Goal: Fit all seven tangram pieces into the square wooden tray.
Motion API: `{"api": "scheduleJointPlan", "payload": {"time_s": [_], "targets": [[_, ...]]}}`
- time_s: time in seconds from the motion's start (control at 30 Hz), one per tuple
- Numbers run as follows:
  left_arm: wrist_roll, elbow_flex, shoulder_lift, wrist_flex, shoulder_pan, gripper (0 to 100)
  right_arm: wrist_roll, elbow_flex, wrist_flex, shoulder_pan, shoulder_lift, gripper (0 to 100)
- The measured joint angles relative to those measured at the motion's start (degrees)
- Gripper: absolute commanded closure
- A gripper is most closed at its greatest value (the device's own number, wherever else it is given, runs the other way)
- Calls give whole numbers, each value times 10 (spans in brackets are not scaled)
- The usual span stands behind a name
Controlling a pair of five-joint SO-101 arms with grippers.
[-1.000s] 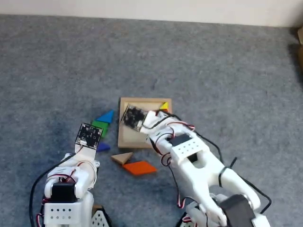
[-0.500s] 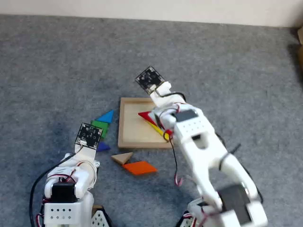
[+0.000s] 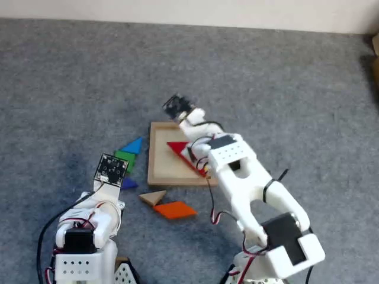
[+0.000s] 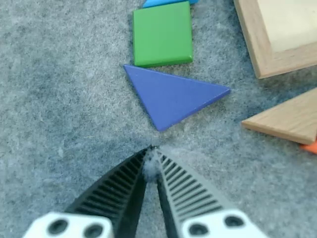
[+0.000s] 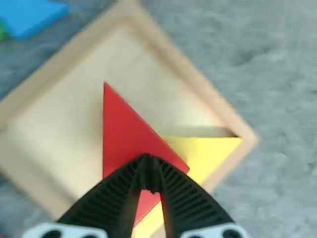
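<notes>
The square wooden tray (image 3: 155,155) lies mid-table with a red triangle (image 3: 179,150) and a yellow triangle (image 3: 204,172) inside it. In the right wrist view, my right gripper (image 5: 146,159) hangs shut just over the red triangle (image 5: 123,133), with the yellow triangle (image 5: 208,151) beside it. My left gripper (image 4: 151,150) is shut with nothing in it, its tips on the carpet just short of the dark blue triangle (image 4: 173,97). Beyond that lies the green square (image 4: 162,33).
Loose pieces lie left of and in front of the tray: a light blue triangle (image 3: 133,145), the green square (image 3: 125,158), the dark blue triangle (image 3: 129,184), a wood-coloured triangle (image 3: 153,197) and an orange parallelogram (image 3: 175,209). The right arm (image 3: 228,157) overhangs the tray's right side.
The right arm's wrist has swung from over the tray's inside to its far edge, uncovering the red triangle. The left arm has kept still.
</notes>
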Motion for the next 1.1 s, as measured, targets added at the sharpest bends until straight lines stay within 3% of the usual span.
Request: {"api": "scheduleJointPlan", "payload": {"time_s": [0.23,0.4,0.77,1.1], "targets": [[0,0,0,0,0,993,10,36,11,-43,-32,991],[0,0,0,0,0,993,62,54,11,-52,-39,991],[0,0,0,0,0,993,69,65,13,-59,-65,993],[0,0,0,0,0,993,-32,168,18,-59,-261,993]]}}
